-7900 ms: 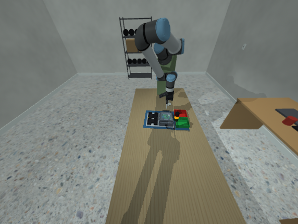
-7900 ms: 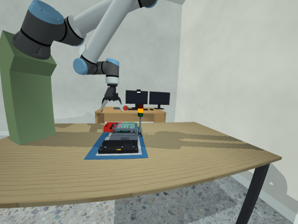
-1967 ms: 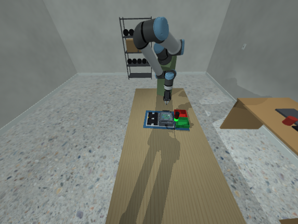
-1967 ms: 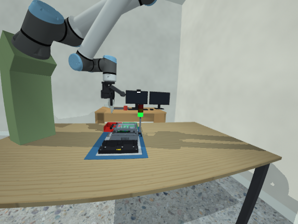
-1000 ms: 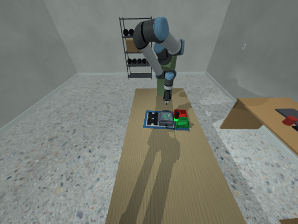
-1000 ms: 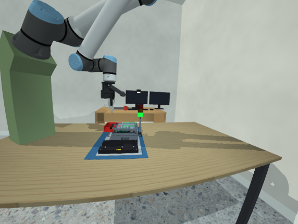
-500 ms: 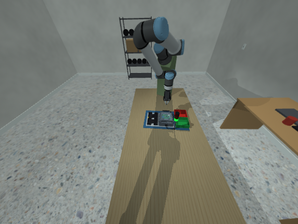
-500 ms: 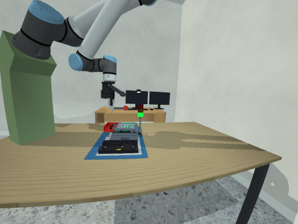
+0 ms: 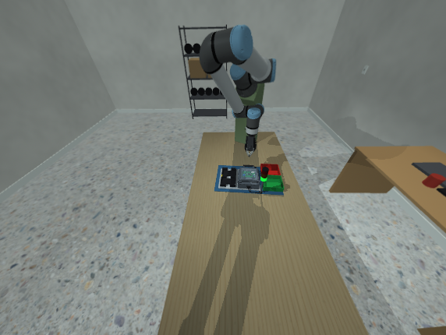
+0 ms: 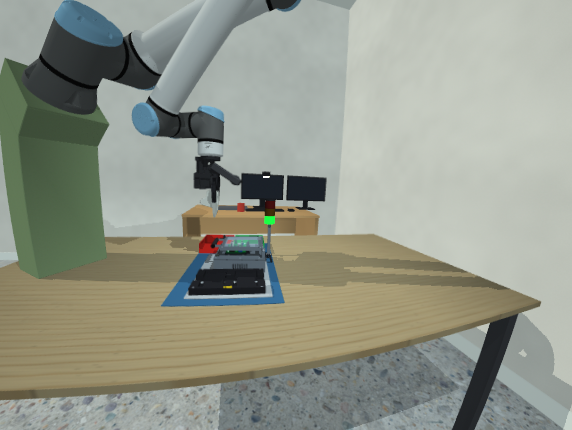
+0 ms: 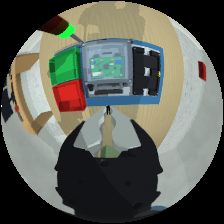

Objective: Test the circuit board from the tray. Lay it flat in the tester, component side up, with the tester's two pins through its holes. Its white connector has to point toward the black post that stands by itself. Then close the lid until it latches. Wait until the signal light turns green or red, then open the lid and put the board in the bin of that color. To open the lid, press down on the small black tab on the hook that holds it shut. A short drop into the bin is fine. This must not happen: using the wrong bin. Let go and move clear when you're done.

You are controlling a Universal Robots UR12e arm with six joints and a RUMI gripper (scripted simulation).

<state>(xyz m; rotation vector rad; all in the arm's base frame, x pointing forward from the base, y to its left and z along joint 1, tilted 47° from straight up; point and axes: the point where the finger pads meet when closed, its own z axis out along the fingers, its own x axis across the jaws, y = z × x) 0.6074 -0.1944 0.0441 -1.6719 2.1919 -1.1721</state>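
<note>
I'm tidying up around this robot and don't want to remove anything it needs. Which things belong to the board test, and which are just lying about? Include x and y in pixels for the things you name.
Part of the job:
- circuit board (image 9: 249, 174) (image 11: 107, 67)
- tester (image 9: 248, 185) (image 10: 240, 265)
- signal light (image 9: 263, 179) (image 10: 269, 220) (image 11: 65, 31)
- green bin (image 9: 274, 183) (image 11: 65, 66)
- red bin (image 9: 270, 170) (image 11: 70, 95)
- gripper (image 9: 249, 155) (image 10: 215, 215) (image 11: 108, 106)

Just about:
- red cup (image 9: 433, 180) (image 10: 241, 207)
- two monitors (image 10: 262, 187)
- shelf rack (image 9: 189, 98)

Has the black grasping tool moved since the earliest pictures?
Yes. In the exterior view, the black grasping tool has shifted slightly left, toward the green angular pedestal.
</note>
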